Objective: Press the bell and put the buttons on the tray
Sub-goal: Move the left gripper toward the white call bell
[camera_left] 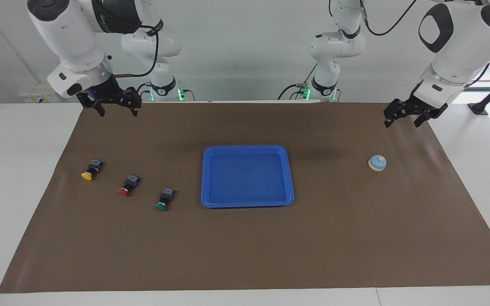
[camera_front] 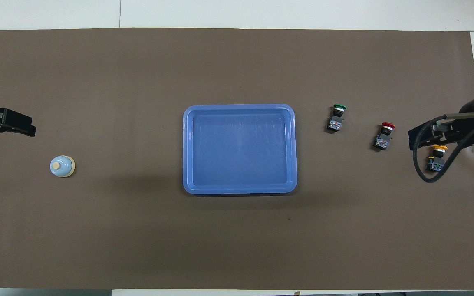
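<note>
Two arms were found raised over the brown mat (camera_left: 245, 246), neither in contact with any item. The tray (camera_left: 247, 149) lay mid-table with nothing in it, the largest article present. The left gripper (camera_left: 403, 115) hung with jaws spread and nothing between them, over the mat's edge at the left arm's end, above and farther from the robots than the bell (camera_left: 377, 162). The right gripper (camera_left: 116, 108) hung likewise spread and unladen over the mat at the right arm's end, no nearer the robots than the nearest of the buttons. These three lay on their sides in a slanting row between that end and the tray: yellow button (camera_left: 89, 170) nearest the robots and outermost, red button (camera_left: 128, 185) midway, green button (camera_left: 165, 199) closest to the tray and farthest from the robots. The bell sat upright, well apart from the tray. In my judgement the bell press comes first: the left gripper should descend squarely over the pale knob (camera_front: 56, 165) and push straight down, avoiding a glancing contact that would slide the bell.
</note>
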`<action>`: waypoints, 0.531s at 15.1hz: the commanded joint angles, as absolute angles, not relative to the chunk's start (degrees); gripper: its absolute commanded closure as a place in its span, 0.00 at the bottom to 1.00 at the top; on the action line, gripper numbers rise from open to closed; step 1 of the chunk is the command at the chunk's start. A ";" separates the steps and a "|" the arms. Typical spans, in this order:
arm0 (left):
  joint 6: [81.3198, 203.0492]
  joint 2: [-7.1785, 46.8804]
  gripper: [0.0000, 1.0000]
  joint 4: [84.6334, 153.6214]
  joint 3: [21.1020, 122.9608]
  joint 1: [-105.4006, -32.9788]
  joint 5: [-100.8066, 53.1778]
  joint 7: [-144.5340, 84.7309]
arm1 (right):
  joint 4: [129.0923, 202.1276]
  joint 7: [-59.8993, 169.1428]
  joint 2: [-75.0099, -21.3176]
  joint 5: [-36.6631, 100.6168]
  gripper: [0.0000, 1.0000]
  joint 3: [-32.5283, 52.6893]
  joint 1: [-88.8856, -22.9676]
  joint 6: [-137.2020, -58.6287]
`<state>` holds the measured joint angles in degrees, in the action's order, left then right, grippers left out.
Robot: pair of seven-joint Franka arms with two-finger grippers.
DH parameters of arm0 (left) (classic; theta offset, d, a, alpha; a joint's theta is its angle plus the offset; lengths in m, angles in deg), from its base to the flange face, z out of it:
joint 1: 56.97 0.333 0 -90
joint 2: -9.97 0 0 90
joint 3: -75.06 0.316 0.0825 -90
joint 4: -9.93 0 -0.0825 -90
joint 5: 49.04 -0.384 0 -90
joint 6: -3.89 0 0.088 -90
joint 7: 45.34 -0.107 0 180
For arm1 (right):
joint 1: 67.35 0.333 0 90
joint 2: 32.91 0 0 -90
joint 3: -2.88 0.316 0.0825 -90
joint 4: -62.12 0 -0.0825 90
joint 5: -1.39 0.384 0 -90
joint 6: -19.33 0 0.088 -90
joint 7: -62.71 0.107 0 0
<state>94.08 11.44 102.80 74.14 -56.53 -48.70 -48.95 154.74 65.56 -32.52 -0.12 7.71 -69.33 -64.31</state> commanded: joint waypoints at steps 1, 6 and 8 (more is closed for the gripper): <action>94.51 10.32 0.00 103.89 74.27 -56.45 -49.65 -48.77 | 154.93 64.38 -31.94 0.24 0.00 8.33 -70.43 -64.25; 95.12 10.23 0.00 103.97 74.27 -56.36 -49.74 -48.86 | 155.02 64.38 -31.94 0.24 0.00 8.33 -70.43 -64.25; 98.27 9.62 0.91 105.63 74.36 -55.48 -49.92 -49.03 | 154.93 64.38 -31.94 0.24 0.00 8.33 -70.43 -64.25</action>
<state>95.36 11.43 102.88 74.44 -56.39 -48.71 -48.95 154.74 65.56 -32.52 -0.12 7.71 -69.33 -64.31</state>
